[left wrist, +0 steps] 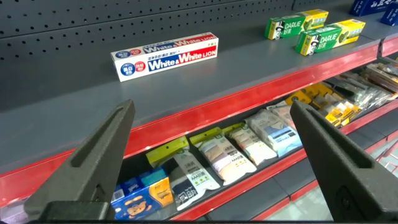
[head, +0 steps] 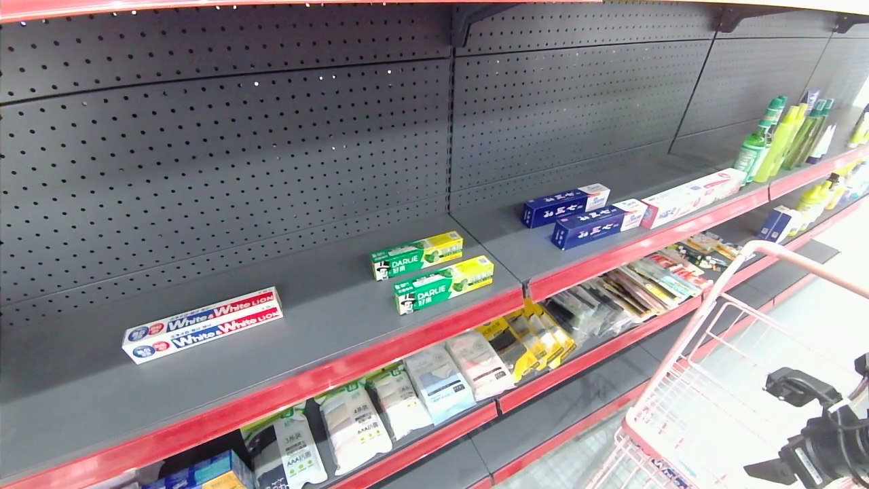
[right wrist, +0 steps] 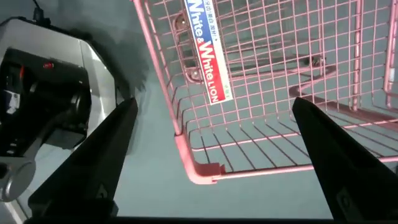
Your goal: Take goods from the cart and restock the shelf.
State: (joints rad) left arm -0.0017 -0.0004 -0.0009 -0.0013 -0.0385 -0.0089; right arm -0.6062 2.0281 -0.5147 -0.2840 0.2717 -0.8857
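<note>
Toothpaste box (right wrist: 206,55) is the one I'm after; it's inside the pink wire cart (right wrist: 186,149), lying long-ways against the wire side close to a corner, and the cart sits near me on the right with the shelf (head: 339,319) off to the left and farther back.

Handling guess: light as anything, stiff printed cardboard, long and skinny; glossy, so probably a bit slippery; it'll dent if I squeeze hard. I'd pinch it across the narrow width around the middle so it doesn't swing or tip; the ends would just lever out of my grip. The wire mesh looks like the annoying part, since the box is tight against it and one finger needs room on that side.

My right hand (right wrist: 214,102) has its fingers spread wide with nothing between them; it hangs by the cart's corner, touching neither wire nor box. My left hand (left wrist: 212,106) is spread wide too, empty, pointed at the shelf front where one matching white box sits at the left, with the green boxes (head: 434,272) further right; plenty of bare shelf between them for the new one.
</note>
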